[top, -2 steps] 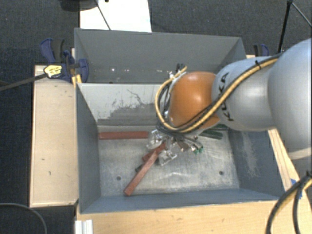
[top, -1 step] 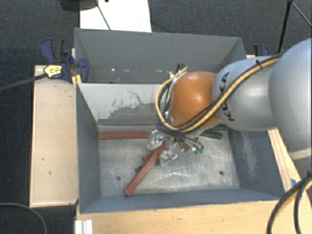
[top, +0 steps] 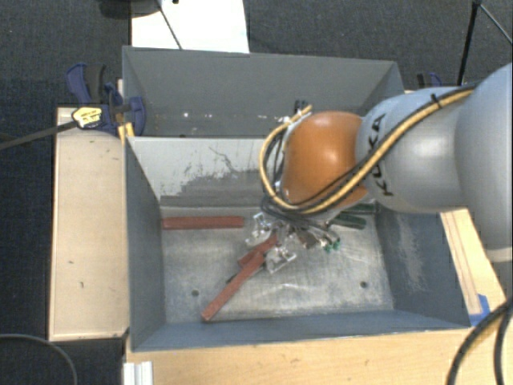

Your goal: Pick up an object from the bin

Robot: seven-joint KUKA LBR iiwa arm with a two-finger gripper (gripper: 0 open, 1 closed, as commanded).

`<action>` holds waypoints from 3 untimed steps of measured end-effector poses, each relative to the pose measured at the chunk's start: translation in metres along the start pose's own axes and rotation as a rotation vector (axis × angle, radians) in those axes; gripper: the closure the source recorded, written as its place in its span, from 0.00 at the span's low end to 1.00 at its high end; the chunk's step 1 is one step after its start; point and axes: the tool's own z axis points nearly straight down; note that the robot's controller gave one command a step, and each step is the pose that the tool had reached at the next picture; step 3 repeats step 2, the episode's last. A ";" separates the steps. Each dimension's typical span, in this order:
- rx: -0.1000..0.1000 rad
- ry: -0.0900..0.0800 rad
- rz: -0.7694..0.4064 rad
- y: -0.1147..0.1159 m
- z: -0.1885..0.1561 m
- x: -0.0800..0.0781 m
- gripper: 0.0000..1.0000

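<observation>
My gripper point(top: 271, 245) is low in the middle of the bin, under the orange cover. It sits right at the upper end of a long reddish-brown stick point(top: 232, 285), which lies on the floor slanting down towards the front left. A thin dark piece point(top: 236, 277) lies against that stick's middle. A second reddish-brown stick point(top: 202, 223) lies flat along the back wall, left of the gripper and apart from it. To the gripper's right a green thing point(top: 351, 219) pokes out from under the arm.
The arm comes in from the right and hides the bin's back right part. A small green and white bit point(top: 331, 245) lies just right of the gripper. Bare floor shows at the front right and far left.
</observation>
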 end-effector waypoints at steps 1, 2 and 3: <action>0.003 -0.005 0.002 -0.001 -0.022 -0.002 1.00; 0.005 -0.010 0.003 -0.001 -0.034 -0.003 1.00; 0.005 -0.010 0.003 -0.001 -0.034 -0.003 1.00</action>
